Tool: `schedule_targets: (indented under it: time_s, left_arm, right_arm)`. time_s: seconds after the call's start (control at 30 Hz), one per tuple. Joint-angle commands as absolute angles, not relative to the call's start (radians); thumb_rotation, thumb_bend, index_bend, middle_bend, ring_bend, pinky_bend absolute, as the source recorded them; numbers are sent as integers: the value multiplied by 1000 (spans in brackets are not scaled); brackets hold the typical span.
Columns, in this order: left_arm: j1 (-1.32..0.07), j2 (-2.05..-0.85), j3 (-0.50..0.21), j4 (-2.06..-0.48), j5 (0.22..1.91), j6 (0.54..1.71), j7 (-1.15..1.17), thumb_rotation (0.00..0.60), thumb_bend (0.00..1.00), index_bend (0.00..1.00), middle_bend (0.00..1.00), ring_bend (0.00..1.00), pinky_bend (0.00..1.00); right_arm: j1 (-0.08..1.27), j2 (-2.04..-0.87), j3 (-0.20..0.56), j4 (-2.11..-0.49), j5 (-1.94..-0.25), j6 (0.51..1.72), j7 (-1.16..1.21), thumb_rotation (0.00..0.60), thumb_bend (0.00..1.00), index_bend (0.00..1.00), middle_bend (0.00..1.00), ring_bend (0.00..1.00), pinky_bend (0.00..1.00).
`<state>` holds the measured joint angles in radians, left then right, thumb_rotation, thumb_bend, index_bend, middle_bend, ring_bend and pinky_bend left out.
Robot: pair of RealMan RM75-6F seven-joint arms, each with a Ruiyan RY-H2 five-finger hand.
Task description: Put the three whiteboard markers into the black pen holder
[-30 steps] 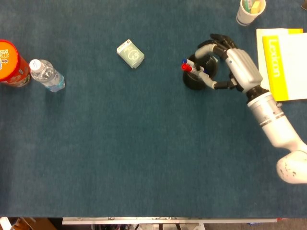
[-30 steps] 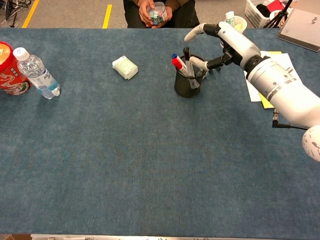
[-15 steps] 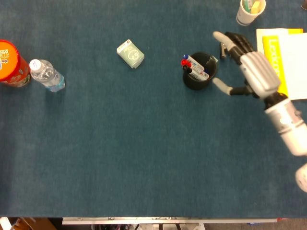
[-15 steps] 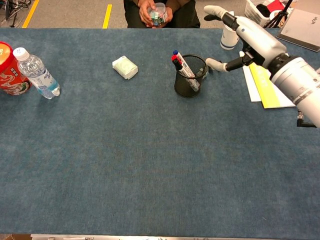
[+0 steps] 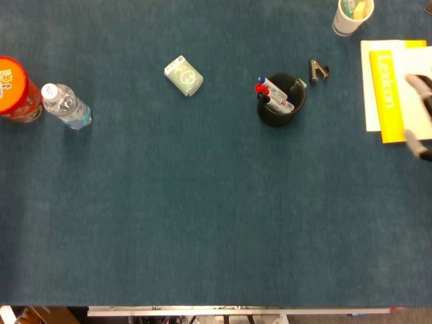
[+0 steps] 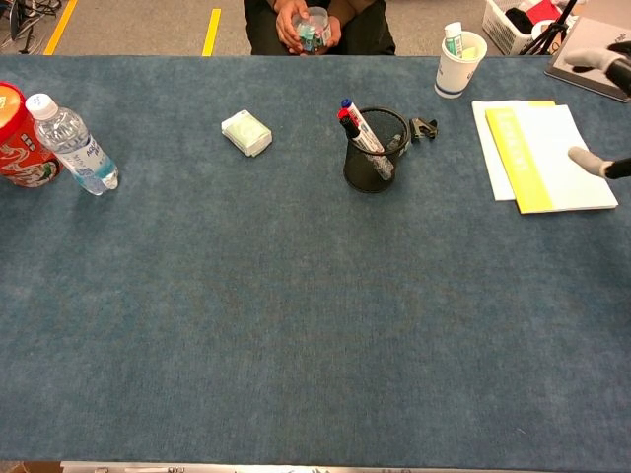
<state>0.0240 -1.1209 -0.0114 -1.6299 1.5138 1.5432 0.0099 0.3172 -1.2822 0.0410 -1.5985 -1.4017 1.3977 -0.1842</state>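
On the blue table [image 5: 202,216], markers [image 5: 273,92] seemingly fill the pen holder [image 5: 279,111].

Wide bare table [image 5: 202,223] left of and nearer than the right hand [image 5: 420,115], itself only partly seen at the right edge with fingers apart over the yellow booklet [image 5: 388,88]. Further left of that hand, obstacles in a line: small clip [image 5: 317,69], then the holder [image 5: 280,111] with markers [image 5: 273,91] sticking up, then a green pack [image 5: 183,75]. Cup [image 5: 351,15] at the far edge; bottle [image 5: 66,106] and red can [image 5: 17,89] close together at the far left.
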Motion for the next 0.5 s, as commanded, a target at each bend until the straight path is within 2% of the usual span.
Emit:
schedule_targets:
  time_s: [0.03, 0.3, 0.5]
  left_arm:
    - [18, -1131, -16, -1625, 1521, 1546, 11, 600, 420, 225, 211, 216, 163]
    - [0, -1148, -22, -1613, 1544, 1549, 13, 600, 420, 226, 211, 216, 163]
    - [-11, -1157, -21, -1616, 1546, 1536, 22, 600, 420, 226, 211, 216, 163]
  right_arm:
    - [244, -1246, 11, -1621, -1391, 1471, -217, 600, 265, 171, 203, 13, 0]
    - [118, -1212, -19, -1628, -1408, 1589, -149, 600, 266, 212, 233, 35, 0]
    - [79, -1209, -24, -1619, -1432, 1611, -124, 600, 266, 218, 237, 38, 0]
